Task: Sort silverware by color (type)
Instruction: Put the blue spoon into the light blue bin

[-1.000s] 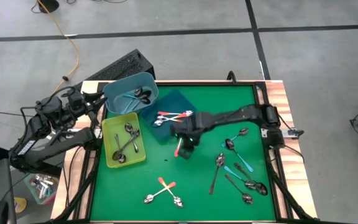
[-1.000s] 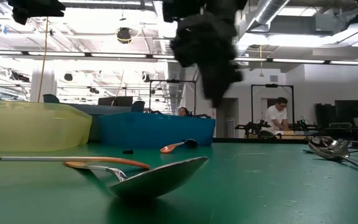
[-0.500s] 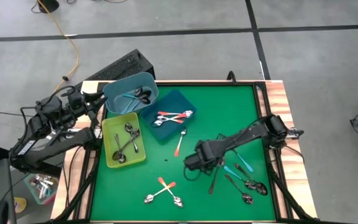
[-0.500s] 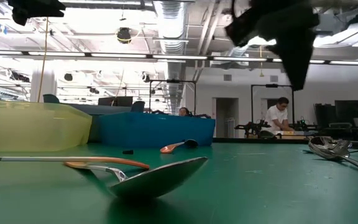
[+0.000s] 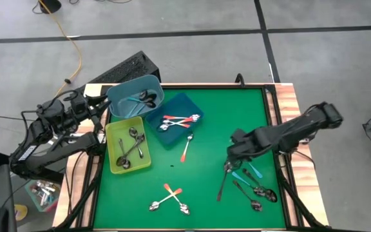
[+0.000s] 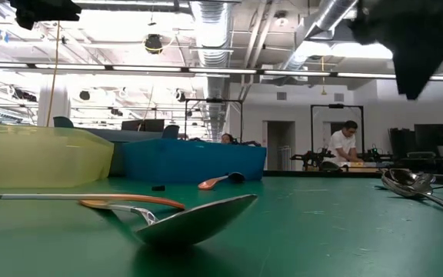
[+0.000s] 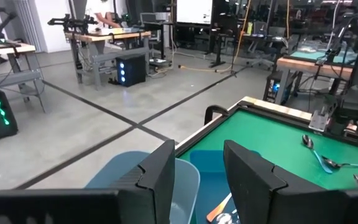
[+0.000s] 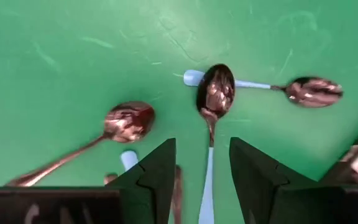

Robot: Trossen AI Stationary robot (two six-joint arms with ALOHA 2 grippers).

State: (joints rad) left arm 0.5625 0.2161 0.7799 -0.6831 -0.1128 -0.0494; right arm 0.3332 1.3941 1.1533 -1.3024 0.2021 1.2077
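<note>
Spoons: shiny bowls; orange, teal or plain metal handles. Some in bins, others loose on green mat. Right gripper above loose cluster, jaws apart, empty. Left gripper parted, empty, over bins.

Green bench top w/ wood edge. Rectangular blue-grey bin, dark blue tray & yellow-green tray sit touching, well away from right fingers, near left ones. Orange cable on grey floor. Person in bkgd at workstation.
</note>
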